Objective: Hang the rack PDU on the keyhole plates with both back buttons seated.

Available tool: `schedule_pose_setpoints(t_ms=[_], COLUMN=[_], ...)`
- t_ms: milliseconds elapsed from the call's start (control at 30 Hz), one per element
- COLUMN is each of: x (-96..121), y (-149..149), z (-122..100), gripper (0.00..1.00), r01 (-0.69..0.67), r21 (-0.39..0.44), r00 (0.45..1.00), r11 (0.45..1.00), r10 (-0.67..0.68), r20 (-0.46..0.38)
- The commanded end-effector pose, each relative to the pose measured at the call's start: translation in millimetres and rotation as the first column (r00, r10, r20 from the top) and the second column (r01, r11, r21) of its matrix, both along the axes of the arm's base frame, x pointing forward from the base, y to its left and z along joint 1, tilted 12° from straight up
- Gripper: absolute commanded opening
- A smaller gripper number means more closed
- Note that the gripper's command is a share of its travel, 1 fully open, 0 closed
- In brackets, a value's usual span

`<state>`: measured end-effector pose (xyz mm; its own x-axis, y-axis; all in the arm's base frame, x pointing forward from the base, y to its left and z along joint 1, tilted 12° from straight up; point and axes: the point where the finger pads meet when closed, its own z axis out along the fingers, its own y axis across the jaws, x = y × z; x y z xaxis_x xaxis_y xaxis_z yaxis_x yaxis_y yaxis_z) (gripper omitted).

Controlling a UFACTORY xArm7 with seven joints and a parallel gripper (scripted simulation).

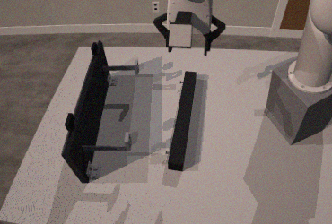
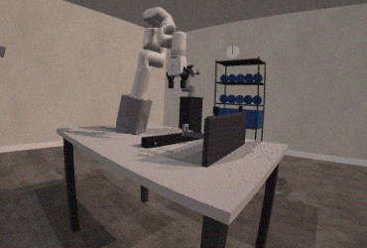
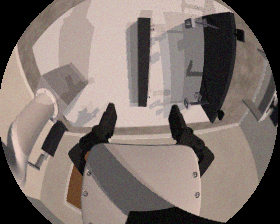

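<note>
The rack PDU (image 1: 183, 120) (image 2: 166, 139) (image 3: 143, 60) is a long black bar lying flat on the white table (image 1: 233, 169), with small buttons sticking out of its left side near each end. A dark upright back panel (image 1: 84, 111) (image 2: 224, 135) (image 3: 219, 53) stands to its left, with two keyhole plates on grey arms, one plate (image 1: 133, 66) at the far end and the other plate (image 1: 126, 141) at the near end. My gripper (image 1: 188, 50) (image 2: 177, 86) (image 3: 143, 110) is open and empty. It hangs well above the PDU's far end.
The arm's grey base block (image 1: 298, 108) (image 2: 133, 114) stands on the table at the right. A black shelf with blue items (image 2: 240, 95) and a dark cabinet (image 2: 190, 113) stand by the far wall, off the table.
</note>
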<state>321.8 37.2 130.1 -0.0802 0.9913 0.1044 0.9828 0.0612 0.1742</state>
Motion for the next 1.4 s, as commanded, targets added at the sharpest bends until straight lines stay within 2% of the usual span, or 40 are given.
schedule_pose_setpoints(t_ms=[0, 267, 533, 600, 833, 1367], x=[1, 4, 13, 13, 21, 30], y=[0, 2, 8, 8, 13, 19], z=[0, -17, -63, -63, -106, -154], gripper=[0.97, 0.97, 0.97, 0.97, 0.97, 0.97], r01=[0.000, 0.000, 0.000, 0.000, 0.000, 0.000], r21=[0.000, 0.000, 0.000, 0.000, 0.000, 0.000], r00=[1.000, 1.000, 1.000, 1.000, 1.000, 1.000], r11=[1.000, 1.000, 1.000, 1.000, 1.000, 1.000], r10=[0.000, 0.000, 0.000, 0.000, 0.000, 0.000], r20=[0.003, 0.003, 0.003, 0.003, 0.003, 0.003])
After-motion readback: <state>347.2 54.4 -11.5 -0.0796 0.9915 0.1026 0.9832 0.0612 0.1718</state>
